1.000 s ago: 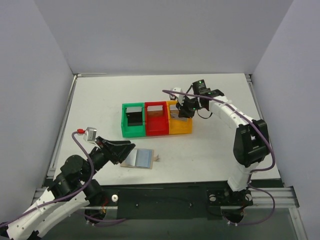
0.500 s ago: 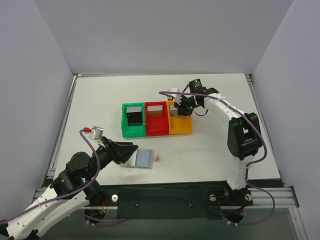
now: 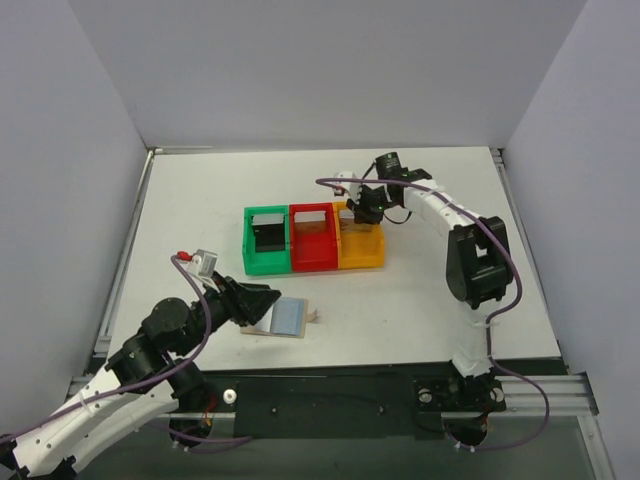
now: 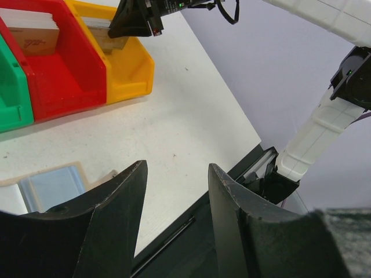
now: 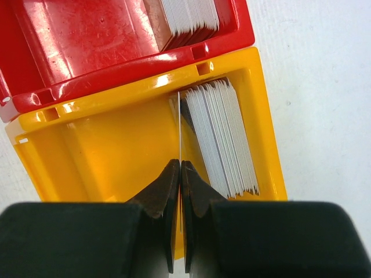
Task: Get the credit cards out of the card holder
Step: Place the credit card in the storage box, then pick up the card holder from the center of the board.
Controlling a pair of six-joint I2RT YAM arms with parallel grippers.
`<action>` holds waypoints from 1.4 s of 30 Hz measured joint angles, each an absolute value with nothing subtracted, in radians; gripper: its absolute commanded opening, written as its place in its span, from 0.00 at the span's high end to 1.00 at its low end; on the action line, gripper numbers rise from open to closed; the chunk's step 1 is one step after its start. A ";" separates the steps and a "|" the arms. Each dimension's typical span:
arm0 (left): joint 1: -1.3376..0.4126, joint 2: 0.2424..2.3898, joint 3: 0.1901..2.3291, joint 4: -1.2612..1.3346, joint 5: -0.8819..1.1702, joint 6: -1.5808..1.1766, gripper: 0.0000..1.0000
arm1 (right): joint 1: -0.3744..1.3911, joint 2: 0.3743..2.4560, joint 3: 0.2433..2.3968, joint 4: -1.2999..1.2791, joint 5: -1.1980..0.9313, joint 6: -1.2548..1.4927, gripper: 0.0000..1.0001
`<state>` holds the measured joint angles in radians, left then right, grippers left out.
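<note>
The card holder lies open and flat on the table near the front, tan with light blue panels, and its edge also shows in the left wrist view. My left gripper hovers just left of it, open and empty. My right gripper hangs over the orange bin, shut on one thin credit card seen edge-on. That card stands just left of a stack of cards leaning inside the orange bin.
A green bin, a red bin and the orange one stand in a row mid-table. The red bin holds its own stack of cards, and the green bin holds a dark card. The table's front edge lies just below the card holder.
The right gripper has shifted slightly left and toward the back over the orange bin, still shut on the card. The left arm has swung a little to the right beside the card holder.
</note>
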<state>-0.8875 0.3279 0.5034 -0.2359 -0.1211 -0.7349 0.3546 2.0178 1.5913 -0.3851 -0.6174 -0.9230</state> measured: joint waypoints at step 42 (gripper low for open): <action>-0.888 0.346 0.521 -0.251 -0.122 -0.721 0.44 | 0.382 1.823 1.512 -0.137 -0.453 -0.673 0.67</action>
<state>-0.8875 0.3458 0.5213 -0.2512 -0.1219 -0.7208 0.3817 1.8233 1.5124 -0.1368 -0.4530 -0.6731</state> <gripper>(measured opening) 0.562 0.255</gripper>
